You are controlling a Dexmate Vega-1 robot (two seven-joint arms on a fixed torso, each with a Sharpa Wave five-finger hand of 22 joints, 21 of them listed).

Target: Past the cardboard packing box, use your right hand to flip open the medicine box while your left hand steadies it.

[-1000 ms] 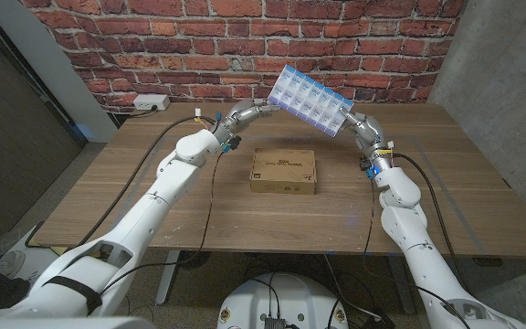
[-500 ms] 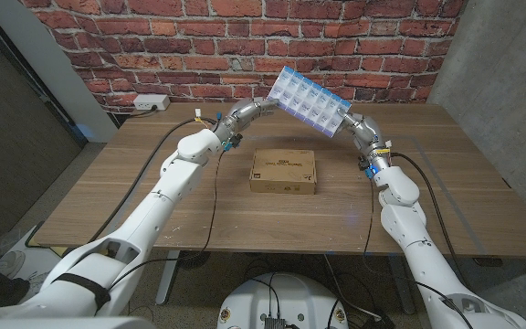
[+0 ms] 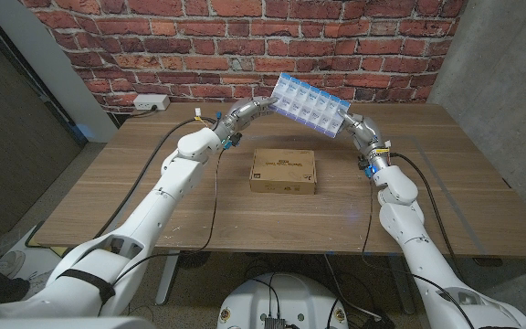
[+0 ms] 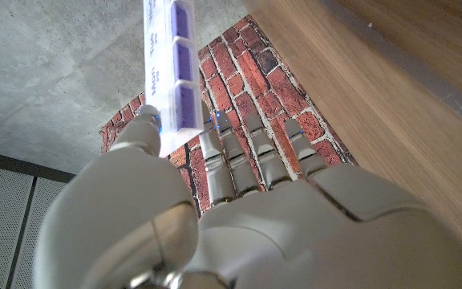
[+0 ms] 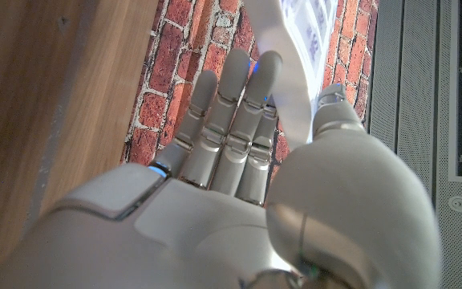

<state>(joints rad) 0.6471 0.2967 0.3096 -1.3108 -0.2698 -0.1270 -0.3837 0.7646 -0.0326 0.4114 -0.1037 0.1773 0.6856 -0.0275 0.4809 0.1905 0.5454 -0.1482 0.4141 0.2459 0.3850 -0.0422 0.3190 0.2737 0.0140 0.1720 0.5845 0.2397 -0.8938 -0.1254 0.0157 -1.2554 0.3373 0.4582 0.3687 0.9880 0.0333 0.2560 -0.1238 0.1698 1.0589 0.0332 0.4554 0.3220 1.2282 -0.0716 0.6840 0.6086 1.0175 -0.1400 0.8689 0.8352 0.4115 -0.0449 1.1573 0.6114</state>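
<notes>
Two white robot arms reach across a wooden tabletop [image 3: 108,196] toward a red brick wall [image 3: 199,41]. Between them, held up in the air at the far side, is the medicine box [image 3: 310,104], a long pale blue and white pill organizer with rows of small compartments, tilted so its left end sits higher than its right. The left hand [image 3: 265,105] is part open around the box's left end, thumb by one face and fingers by the other. The right hand [image 3: 348,124] pinches the box's right end. Nearer, below the raised box, the cardboard packing box [image 3: 284,171] lies flat in the middle of the tabletop. A white power strip [image 3: 151,102] sits at the far left edge.
</notes>
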